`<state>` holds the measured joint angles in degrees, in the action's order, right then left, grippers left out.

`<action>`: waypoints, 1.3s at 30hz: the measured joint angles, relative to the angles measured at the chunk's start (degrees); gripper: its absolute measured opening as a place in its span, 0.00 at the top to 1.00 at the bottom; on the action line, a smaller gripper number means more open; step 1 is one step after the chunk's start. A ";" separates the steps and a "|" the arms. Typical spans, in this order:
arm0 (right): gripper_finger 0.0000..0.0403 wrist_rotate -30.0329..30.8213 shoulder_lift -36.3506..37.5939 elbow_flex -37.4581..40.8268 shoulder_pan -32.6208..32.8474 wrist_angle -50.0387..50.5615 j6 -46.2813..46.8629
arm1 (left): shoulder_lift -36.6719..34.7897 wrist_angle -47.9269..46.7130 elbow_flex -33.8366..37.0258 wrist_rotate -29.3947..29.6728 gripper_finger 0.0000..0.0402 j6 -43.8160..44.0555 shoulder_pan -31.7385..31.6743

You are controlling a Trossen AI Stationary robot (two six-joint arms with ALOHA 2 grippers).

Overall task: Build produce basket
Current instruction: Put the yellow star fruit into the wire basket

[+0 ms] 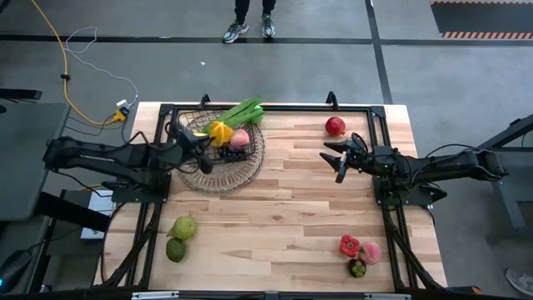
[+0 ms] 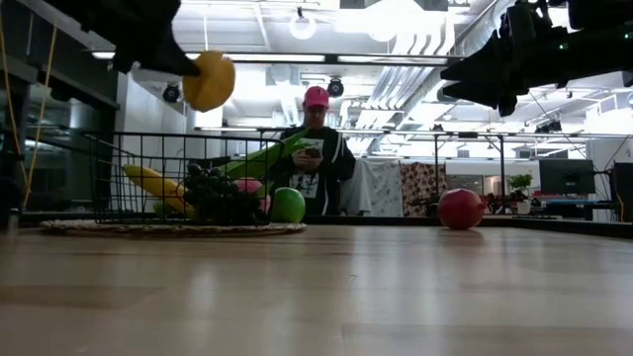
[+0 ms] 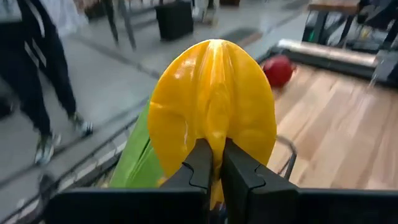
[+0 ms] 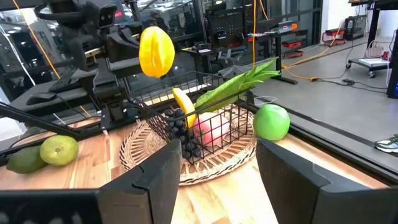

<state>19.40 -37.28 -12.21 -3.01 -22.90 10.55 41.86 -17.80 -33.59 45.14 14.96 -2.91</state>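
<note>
Fingers of the left gripper (image 3: pixel 213 177) are clamped on a ribbed yellow fruit (image 3: pixel 212 112), holding it in the air above the wire basket (image 1: pixel 250 171) at the far left of the wooden table (image 1: pixel 291 208). The right gripper (image 1: pixel 340 160) hovers over the far right of the table with its two fingers apart and nothing between them, near a red apple (image 1: pixel 335 126) that sits by the far edge.

Inside the basket, the right wrist view shows one banana (image 4: pixel 185 106), one bunch of dark grapes (image 4: pixel 181 130), one pink fruit (image 4: pixel 210 129) and one long green leafy stalk (image 4: pixel 239 84) jutting over the rim; a green apple (image 4: pixel 271 121) shows beside the basket on its far side.

Two green fruits lie on the near left of the table, a lighter pear (image 1: pixel 184 226) and a darker piece (image 1: pixel 175 249) just beside it. Three pieces cluster at the near right corner: a red pepper (image 1: pixel 349 245), a pink peach (image 1: pixel 371 252) and a small dark piece (image 1: pixel 357 267).

Open wood runs across the middle of the table between the two arms and down to the near edge. A dark metal frame (image 1: pixel 379 121) borders the tabletop. A person (image 2: pixel 315 158) stands beyond the far edge.
</note>
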 joint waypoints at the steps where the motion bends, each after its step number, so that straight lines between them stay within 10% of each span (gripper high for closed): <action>1: 0.50 0.00 0.00 0.00 0.00 -0.01 -0.01 | -0.02 -3.51 -0.97 -0.63 0.99 1.85 -0.28; 14: 0.50 0.00 0.00 0.00 -0.02 0.31 -0.05 | -0.02 -25.35 -3.03 -10.67 0.99 11.89 -4.53; 39: 0.50 4.63 0.00 0.00 -0.02 -0.19 1.15 | 1.90 -30.21 -8.79 -29.50 0.98 1.71 -22.49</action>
<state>24.03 -37.28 -12.21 -3.03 -23.08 11.70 43.76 -48.01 -42.38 15.65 16.67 -25.40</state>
